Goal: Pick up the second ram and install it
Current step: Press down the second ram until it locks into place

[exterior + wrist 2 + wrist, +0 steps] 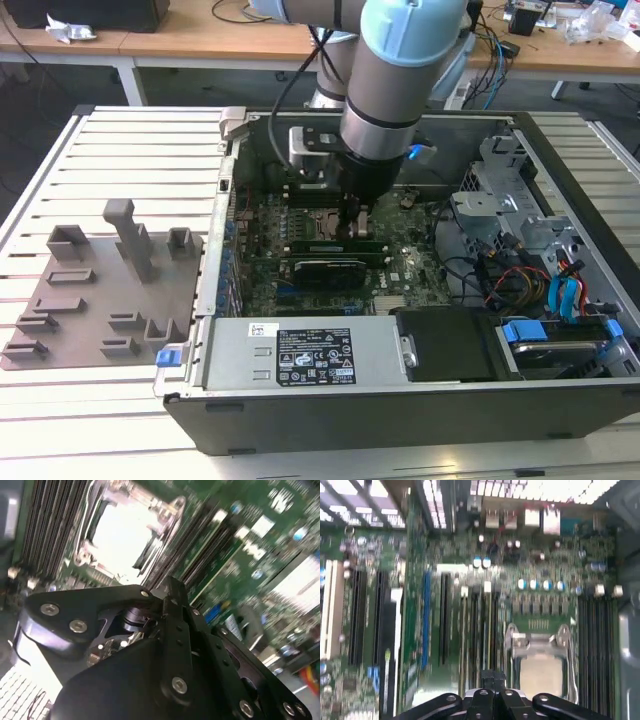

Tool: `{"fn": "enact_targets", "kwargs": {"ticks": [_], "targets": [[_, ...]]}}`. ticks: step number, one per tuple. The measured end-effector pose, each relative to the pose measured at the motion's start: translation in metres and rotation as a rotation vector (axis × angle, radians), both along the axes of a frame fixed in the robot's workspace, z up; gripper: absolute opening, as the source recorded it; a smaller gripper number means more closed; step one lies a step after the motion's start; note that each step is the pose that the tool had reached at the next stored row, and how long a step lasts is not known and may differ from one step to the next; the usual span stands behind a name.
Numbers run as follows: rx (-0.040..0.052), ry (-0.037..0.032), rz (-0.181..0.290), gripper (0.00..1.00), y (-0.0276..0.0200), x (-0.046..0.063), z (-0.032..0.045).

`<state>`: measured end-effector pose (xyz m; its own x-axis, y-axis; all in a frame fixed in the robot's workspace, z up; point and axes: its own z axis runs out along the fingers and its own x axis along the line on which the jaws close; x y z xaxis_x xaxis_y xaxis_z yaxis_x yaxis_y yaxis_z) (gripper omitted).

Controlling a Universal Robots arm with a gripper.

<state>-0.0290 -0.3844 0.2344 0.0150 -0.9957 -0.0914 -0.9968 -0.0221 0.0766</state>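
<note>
The second ram (352,243) is sitting as a thin green strip low inside the open computer case (400,400), right under the arm's tool and beside the CPU socket (316,222), running along the memory slots toward the exterior view's right. Whether it is fully seated in its slot or only resting on it, I cannot tell from here.

The gripper (352,225) is reaching straight down over that strip, its tip at or just above the stick. Its fingers are bunched together at the tip in both wrist views (492,680), but whether they are clamping the stick or merely pressed near it I cannot tell.

In the first wrist view the silver CPU socket (540,665) is lying just beside the black tool head, with rows of long black memory slots (480,630) standing between it and the blue and black expansion slots. In the second wrist view the socket (125,532) is glaring bright above the black gripper body (165,645).

The motherboard (400,275) is filling the case floor. A power supply (300,355) is lying along the near wall, and drive cages with red and blue cables (560,290) are crowding the exterior view's right. On the slatted table (130,150), a grey fixture tray (100,290) is sitting on the exterior view's left of the case.
</note>
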Motion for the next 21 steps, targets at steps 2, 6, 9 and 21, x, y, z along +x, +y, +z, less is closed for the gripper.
{"fn": "enact_targets", "kwargs": {"ticks": [2, 6, 9, 21], "targets": [[-0.0003, -0.0020, 0.000, 0.10, -0.0001, -0.018, -0.0002], [-0.0005, -0.0065, 0.000, 0.10, -0.0001, -0.044, -0.0019], [-0.0008, -0.0063, 0.000, 0.10, -0.0002, -0.049, -0.0056], [-0.0008, 0.0525, 0.000, 0.10, 0.0000, 0.004, 0.0068]]}}
